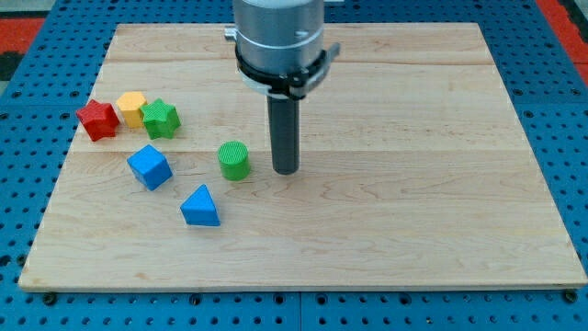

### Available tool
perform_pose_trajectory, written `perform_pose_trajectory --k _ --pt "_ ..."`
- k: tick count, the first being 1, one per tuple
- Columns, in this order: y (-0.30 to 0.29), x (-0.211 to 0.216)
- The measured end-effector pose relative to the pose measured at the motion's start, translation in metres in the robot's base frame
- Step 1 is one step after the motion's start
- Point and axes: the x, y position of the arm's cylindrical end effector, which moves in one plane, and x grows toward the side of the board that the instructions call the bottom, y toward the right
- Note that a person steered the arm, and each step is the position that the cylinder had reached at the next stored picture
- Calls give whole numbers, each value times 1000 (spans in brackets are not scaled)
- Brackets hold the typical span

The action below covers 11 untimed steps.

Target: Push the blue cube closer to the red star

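The blue cube (150, 166) lies on the wooden board at the view's left. The red star (97, 119) lies up and to the left of it, a short gap apart. My tip (286, 171) rests on the board well to the right of the blue cube, just right of a green cylinder (234, 160). The tip touches no block.
A yellow block (132, 108) and a green star (160, 119) sit in a row right of the red star. A blue triangular block (200, 206) lies below and right of the blue cube. The wooden board (413, 184) sits on a blue perforated base.
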Motion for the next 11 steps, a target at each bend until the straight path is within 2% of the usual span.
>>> perform_pose_trajectory --k 2,4,5,6,7,10,11 --pt "-74 -9" --pt "-166 -40" --pt "-154 -16" --pt "-84 24" --pt "-53 52" --pt "-200 38" --pt "-209 5"
